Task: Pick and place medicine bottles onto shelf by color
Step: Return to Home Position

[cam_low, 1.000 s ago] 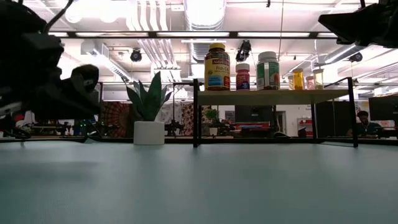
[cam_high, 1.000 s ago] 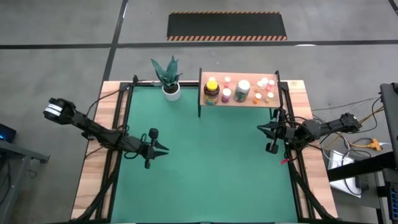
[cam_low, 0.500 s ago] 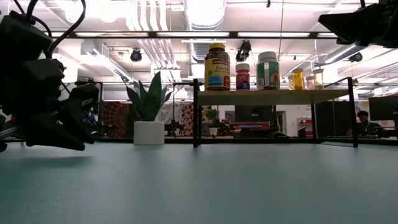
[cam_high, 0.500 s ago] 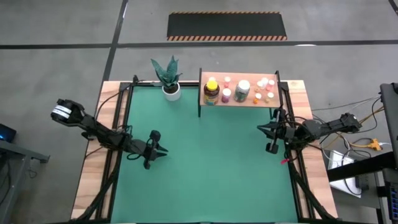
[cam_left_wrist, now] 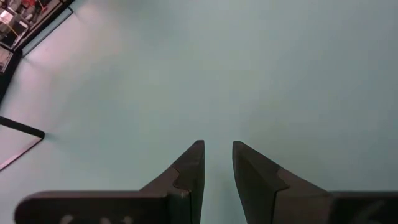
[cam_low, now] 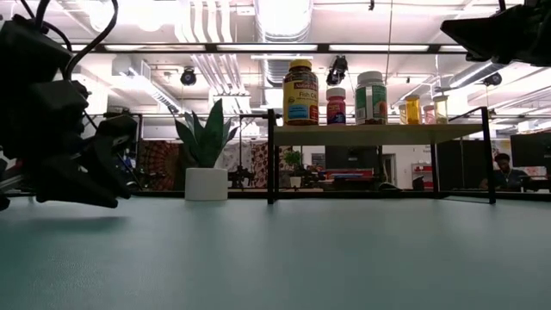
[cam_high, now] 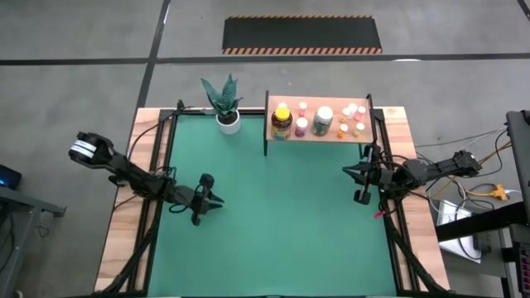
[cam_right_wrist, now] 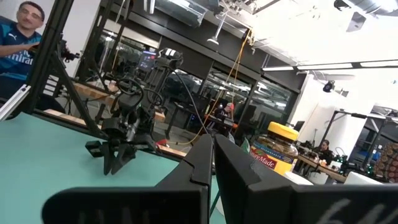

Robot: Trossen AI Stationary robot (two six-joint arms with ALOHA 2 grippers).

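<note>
Left gripper [cam_high: 217, 200] hangs low over the green mat [cam_high: 273, 232], its fingers [cam_left_wrist: 193, 163] a narrow slit apart and holding nothing. Right gripper [cam_high: 348, 171] is parked at the mat's opposite side, fingers [cam_right_wrist: 200, 158] pressed together, also empty.

From the left gripper, the shelf [cam_low: 379, 133] lies well apart, across the mat towards the right arm's side and the table's far edge. From the right gripper it stands near, just beyond and slightly inward. The right arm is plainly the nearer.

All the medicine bottles [cam_high: 323, 121] in view stand on the shelf, none on the mat. The shelf's long axis runs side to side, roughly along the way both arms point. Each bottle is upright, cap up, its long axis vertical, the amber bottle [cam_low: 300, 92] at the end nearest the left gripper. Sorting looks finished; any further touch would likely come from above, by the right arm.
</note>
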